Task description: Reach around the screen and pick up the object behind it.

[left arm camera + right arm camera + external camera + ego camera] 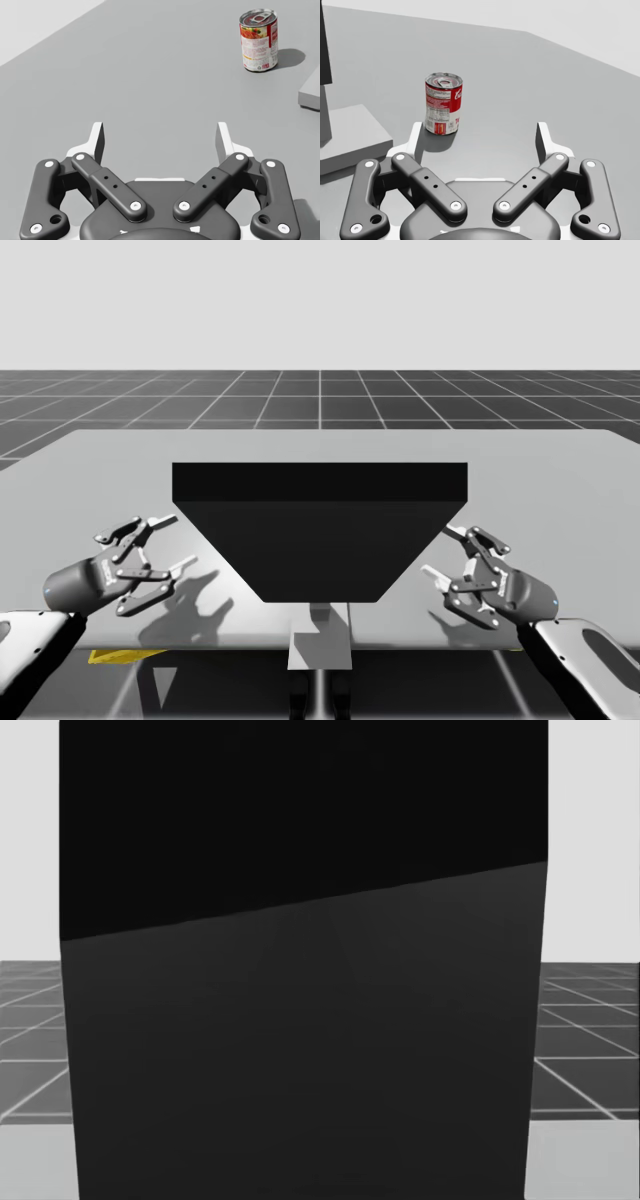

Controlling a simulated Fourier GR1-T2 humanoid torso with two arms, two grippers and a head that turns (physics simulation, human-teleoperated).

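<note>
My left tool [180, 542] hung over the table [100, 470] off the left side of the dark screen [320, 530], its fingers spread wide with nothing between them. My right tool [439, 550] hung off the screen's right side, likewise released and empty. The red-and-white can [444, 111] stood upright on the table behind the screen, near the screen's grey base slab [350, 135] but apart from it. It was close ahead of my right tool and farther ahead of my left.
</note>
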